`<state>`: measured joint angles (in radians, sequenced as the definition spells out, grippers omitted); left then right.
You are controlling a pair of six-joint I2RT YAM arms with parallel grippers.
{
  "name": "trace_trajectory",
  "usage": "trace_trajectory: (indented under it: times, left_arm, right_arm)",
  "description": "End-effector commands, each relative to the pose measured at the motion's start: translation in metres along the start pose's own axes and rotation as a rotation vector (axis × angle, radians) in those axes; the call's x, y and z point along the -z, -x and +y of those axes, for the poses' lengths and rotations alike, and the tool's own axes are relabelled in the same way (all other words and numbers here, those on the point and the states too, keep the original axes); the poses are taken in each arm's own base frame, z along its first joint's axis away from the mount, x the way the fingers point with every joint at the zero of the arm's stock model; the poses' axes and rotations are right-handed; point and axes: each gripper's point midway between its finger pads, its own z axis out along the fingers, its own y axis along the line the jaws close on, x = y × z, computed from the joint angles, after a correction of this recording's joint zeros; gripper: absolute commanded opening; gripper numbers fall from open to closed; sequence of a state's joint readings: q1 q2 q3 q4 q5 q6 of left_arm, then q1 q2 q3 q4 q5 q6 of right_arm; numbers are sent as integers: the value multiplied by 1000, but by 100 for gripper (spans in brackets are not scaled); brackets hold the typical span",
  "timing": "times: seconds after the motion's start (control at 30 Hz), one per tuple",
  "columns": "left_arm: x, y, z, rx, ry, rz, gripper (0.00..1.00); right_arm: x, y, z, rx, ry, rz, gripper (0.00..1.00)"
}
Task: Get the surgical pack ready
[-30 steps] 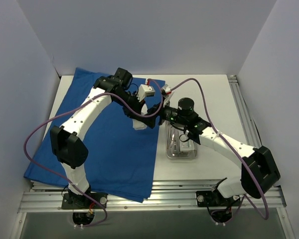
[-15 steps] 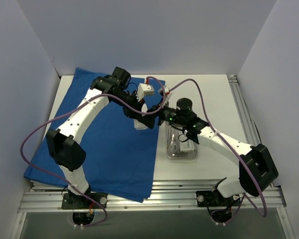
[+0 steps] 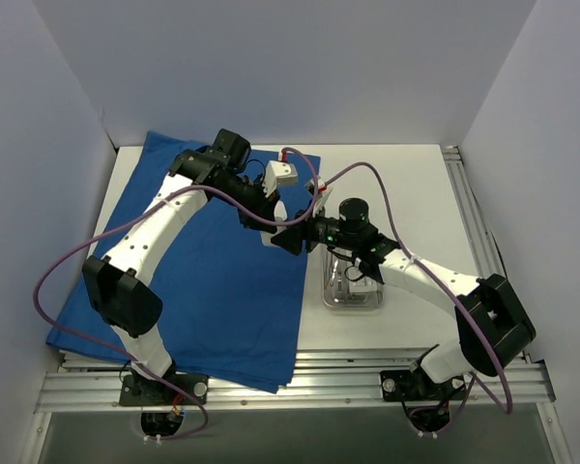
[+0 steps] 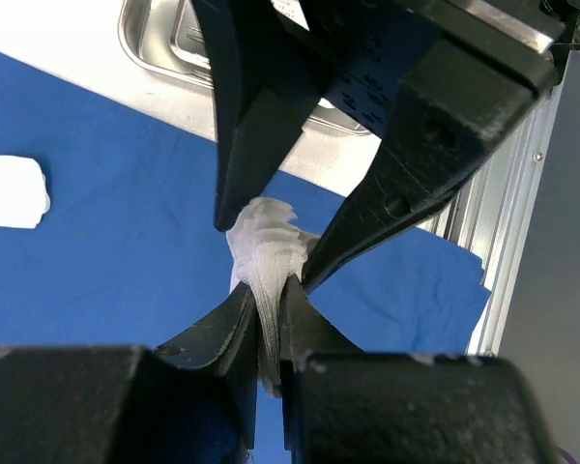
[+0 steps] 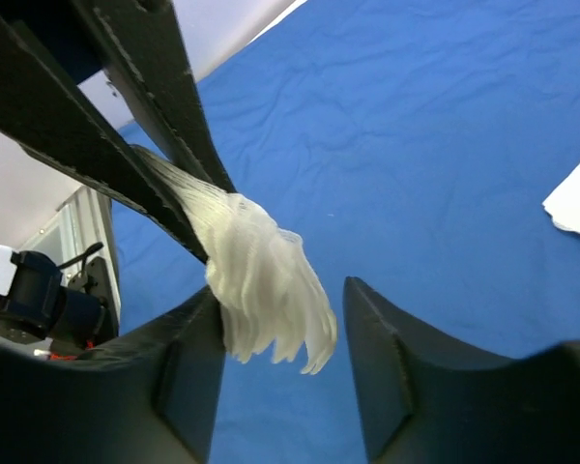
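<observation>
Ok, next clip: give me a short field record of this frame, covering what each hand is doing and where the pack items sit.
left hand: shut on a bunched white gauze pad, held over the blue cloth
right hand: open, fingers either side of the same gauze pad, not clamped
blue cloth: spread on the left part of the table
steel tray: on bare table beside the cloth's right edge
second gauze pad: lying on the cloth
</observation>
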<state>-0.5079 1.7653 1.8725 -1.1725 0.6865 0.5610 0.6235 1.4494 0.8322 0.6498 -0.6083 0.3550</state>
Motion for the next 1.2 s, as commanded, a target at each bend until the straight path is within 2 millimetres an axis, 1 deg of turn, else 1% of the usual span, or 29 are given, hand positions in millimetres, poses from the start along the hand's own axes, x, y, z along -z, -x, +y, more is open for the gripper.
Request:
trace_trajectory:
  times: [0.0, 0.03, 0.13, 0.17, 0.2, 0.23, 0.27, 0.3, 0.33, 0.37, 0.4, 0.47, 0.5, 0.53, 0.57, 0.6, 0.63, 0.67, 0.7, 0.73, 0.77, 0.8, 0.83, 0.9, 0.93, 1.0, 1.03, 1.1, 1.17]
  left_arm:
    - [6, 11, -11, -47, -27, -49, 2]
    - [5, 11, -11, -46, -32, -50, 2]
    - [5, 10, -13, -45, -41, -50, 2]
    - [4, 9, -13, -43, -41, -47, 2]
    - [4, 8, -12, -44, -39, -45, 2]
    - [3, 7, -11, -43, -37, -42, 2]
    - [3, 6, -10, -40, -30, -37, 3]
    - [3, 7, -9, -31, -26, -37, 6]
    - [3, 7, -7, -27, -17, -34, 14]
    - [2, 8, -4, -23, -3, -39, 27]
    - [2, 7, 2, 1, 30, -32, 56]
    - [3, 11, 13, 16, 81, -42, 74]
    - [4, 13, 16, 38, 105, -45, 94]
    - [8, 13, 24, 48, 142, -45, 97]
    - [11, 15, 29, 55, 166, -54, 97]
    - [14, 15, 33, 80, 186, -60, 94]
    - [22, 16, 43, 95, 225, -68, 94]
    - [26, 17, 47, 108, 242, -76, 94]
    - [30, 17, 52, 133, 255, -82, 94]
    - [37, 14, 61, 157, 277, -91, 94]
    - [41, 13, 65, 175, 286, -95, 94]
    - [44, 10, 70, 200, 296, -99, 94]
    - [48, 3, 79, 232, 311, -96, 94]
    - [50, -6, 88, 273, 325, -88, 94]
    - [50, -12, 91, 295, 326, -76, 94]
    - [53, -21, 99, 337, 342, -66, 94]
    - [52, -25, 102, 352, 343, -56, 94]
    - [53, -33, 106, 373, 359, -39, 94]
    - [53, -39, 108, 381, 370, -21, 94]
  right_arm:
    - [-1, 16, 15, 35, 56, -61, 40]
    - [0, 17, 17, 32, 61, -67, 33]
    - [1, 19, 20, 32, 72, -77, 20]
    - [2, 20, 20, 36, 71, -83, 9]
    - [3, 18, 20, 33, 67, -82, 3]
    - [3, 18, 19, 32, 60, -84, 0]
    - [4, 18, 17, 34, 44, -83, 0]
    - [5, 16, 16, 31, 36, -77, 0]
    - [6, 16, 14, 32, 27, -73, 0]
    - [8, 13, 12, 22, 6, -60, 0]
    - [9, 11, 9, 14, -11, -51, 0]
    - [16, 3, 0, -7, -67, -9, 0]
    - [19, 0, -4, -12, -91, 10, 0]
    - [23, -3, -9, -2, -116, 24, 0]
    - [32, -10, -12, -14, -147, 62, 0]
    - [40, -12, -22, -19, -190, 73, 0]
    - [47, -14, -29, -19, -215, 86, 0]
    - [59, -23, -36, -45, -249, 123, 0]
    - [73, -23, -53, -77, -290, 126, 0]
    - [83, -27, -62, -94, -309, 139, 0]
    - [95, -39, -69, -134, -337, 176, 0]
    - [104, -44, -77, -156, -359, 191, 0]
    - [117, -52, -90, -199, -395, 216, 0]
    - [129, -60, -106, -266, -433, 230, 0]
    - [129, -71, -114, -311, -442, 256, 0]
    - [129, -80, -124, -373, -457, 277, 0]
    - [128, -89, -133, -416, -461, 295, 0]
    - [122, -92, -137, -459, -445, 292, 0]
    - [112, -93, -137, -487, -394, 282, 0]
